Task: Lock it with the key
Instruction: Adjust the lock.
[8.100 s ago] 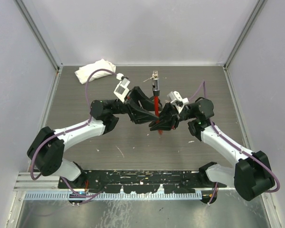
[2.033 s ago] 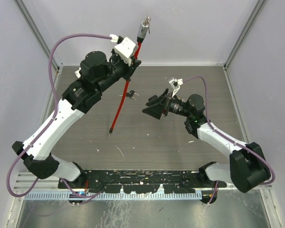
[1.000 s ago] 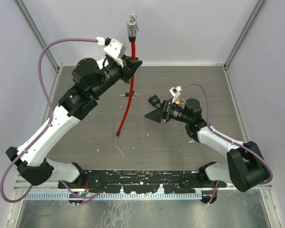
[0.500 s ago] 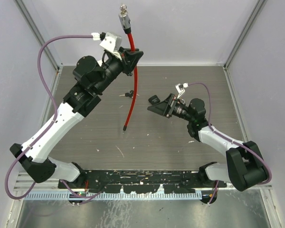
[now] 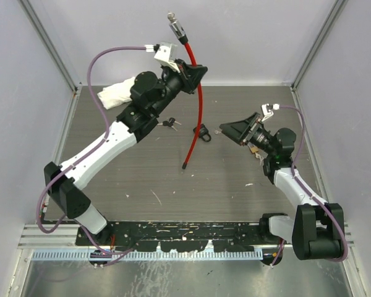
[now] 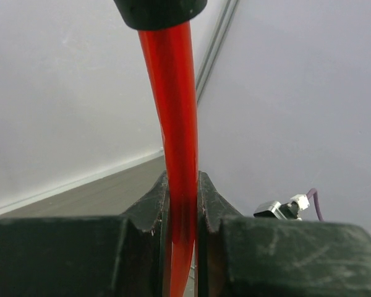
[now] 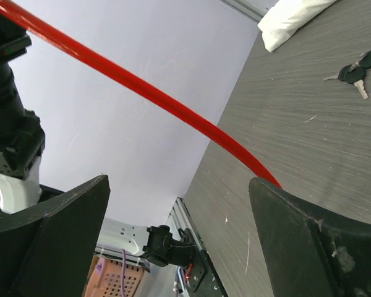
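Note:
The red cable lock (image 5: 198,105) is held up in the air, its metal lock head (image 5: 175,25) at the top and its free end (image 5: 185,166) hanging to the table. My left gripper (image 5: 196,72) is shut on the cable a little below the head. In the left wrist view the cable (image 6: 173,124) runs pinched between the two fingers (image 6: 151,213). The keys (image 5: 169,122) lie on the table to the left of the cable, also in the right wrist view (image 7: 355,73). My right gripper (image 5: 238,131) is open and empty, to the right of the cable (image 7: 142,93).
A white cloth (image 5: 117,94) lies at the back left corner of the table. A small black piece (image 5: 203,132) rests on the table between the cable and the right gripper. Grey walls close in the back and both sides.
The left arm has swung the cable and lock head up and back. The right gripper has drawn back to the right, now open.

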`<state>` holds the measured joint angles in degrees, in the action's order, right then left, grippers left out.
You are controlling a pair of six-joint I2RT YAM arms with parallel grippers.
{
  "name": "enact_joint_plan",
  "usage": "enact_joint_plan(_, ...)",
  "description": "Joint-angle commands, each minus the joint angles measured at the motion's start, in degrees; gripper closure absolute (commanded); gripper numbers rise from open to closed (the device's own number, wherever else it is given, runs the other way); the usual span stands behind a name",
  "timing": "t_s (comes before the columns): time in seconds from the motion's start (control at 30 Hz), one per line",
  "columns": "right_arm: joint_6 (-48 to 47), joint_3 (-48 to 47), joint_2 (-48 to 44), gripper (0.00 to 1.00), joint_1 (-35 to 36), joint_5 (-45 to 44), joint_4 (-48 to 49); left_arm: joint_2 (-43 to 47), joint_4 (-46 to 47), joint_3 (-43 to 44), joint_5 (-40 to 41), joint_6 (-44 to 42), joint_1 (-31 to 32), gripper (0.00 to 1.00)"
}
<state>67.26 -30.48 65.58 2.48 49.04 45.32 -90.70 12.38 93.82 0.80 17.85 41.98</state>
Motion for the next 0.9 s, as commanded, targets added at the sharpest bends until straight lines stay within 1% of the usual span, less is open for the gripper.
enact_joint_plan(0.0,6.22,0.66,-0.38,0.0,-5.39,3.44,5.12,-0.19,15.21,1.47,2.96,3.84,2.51,1.0)
enact_joint_plan(0.1,7.46,1.37,-0.43,0.0,-8.23,4.27,6.18,-1.67,20.32,-1.26,3.77,6.83,2.59,1.0)
enact_joint_plan(0.23,6.81,1.94,-0.58,0.0,-8.72,4.06,6.1,-4.34,26.37,-3.42,4.63,10.66,2.6,1.0)
enact_joint_plan(0.4,7.26,1.78,-0.71,0.0,-8.72,4.55,6.52,-7.74,30.0,-0.51,5.35,11.83,2.64,1.0)
enact_joint_plan(0.47,10.16,2.38,-0.66,0.0,-8.77,4.53,8.71,-9.34,31.83,1.35,6.19,11.08,2.63,1.0)
enact_joint_plan(0.57,17.82,3.58,0.17,0.0,-8.72,3.51,13.99,-12.31,34.5,3.57,8.35,9.83,2.63,1.0)
enact_joint_plan(0.63,24.84,4.51,2.16,0.0,-8.69,1.57,18.58,-14.13,37.28,4.96,9.46,9.75,2.56,1.0)
enact_joint_plan(0.73,37.28,4.47,7.08,0.04,-7.77,-2.58,28.22,-16.52,39.37,7.42,10.29,10.28,2.53,1.0)
enact_joint_plan(0.8,37.83,2.57,8.65,0.04,-6.35,-4.96,27.99,-17.61,40.69,9.05,10.59,10.89,2.55,1.0)
enact_joint_plan(0.87,35.69,1.29,8.72,0.04,-4.87,-8.4,23.87,-18.29,41.44,10.45,11.01,11.26,2.6,1.0)
